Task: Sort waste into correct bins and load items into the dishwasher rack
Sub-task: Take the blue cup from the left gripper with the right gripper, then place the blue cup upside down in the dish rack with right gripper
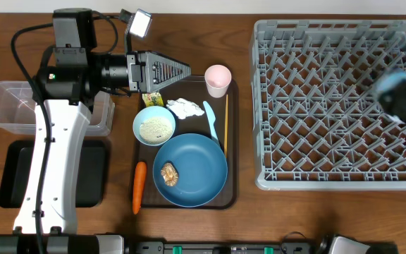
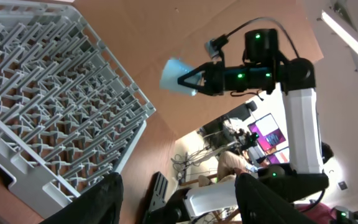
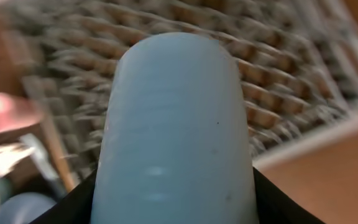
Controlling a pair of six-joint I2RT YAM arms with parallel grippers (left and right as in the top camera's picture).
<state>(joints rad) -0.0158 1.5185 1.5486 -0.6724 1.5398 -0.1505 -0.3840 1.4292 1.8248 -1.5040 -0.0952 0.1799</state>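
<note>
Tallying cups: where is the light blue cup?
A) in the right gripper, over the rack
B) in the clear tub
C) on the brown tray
A: the right gripper clamps the light blue cup, with the dishwasher rack below it; only the pink cup stands on the brown tray.

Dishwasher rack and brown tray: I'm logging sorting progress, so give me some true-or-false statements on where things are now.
The right gripper holds the light blue cup. True.
The pink cup stands in the dishwasher rack. False: it stands on the brown tray, outside the dishwasher rack.
The brown food lump lies on the blue plate. True.
The white bowl is empty. False: it holds rice grains.
The left gripper grips the wrapper. False: its jaws are open and empty; the wrapper lies free.
</note>
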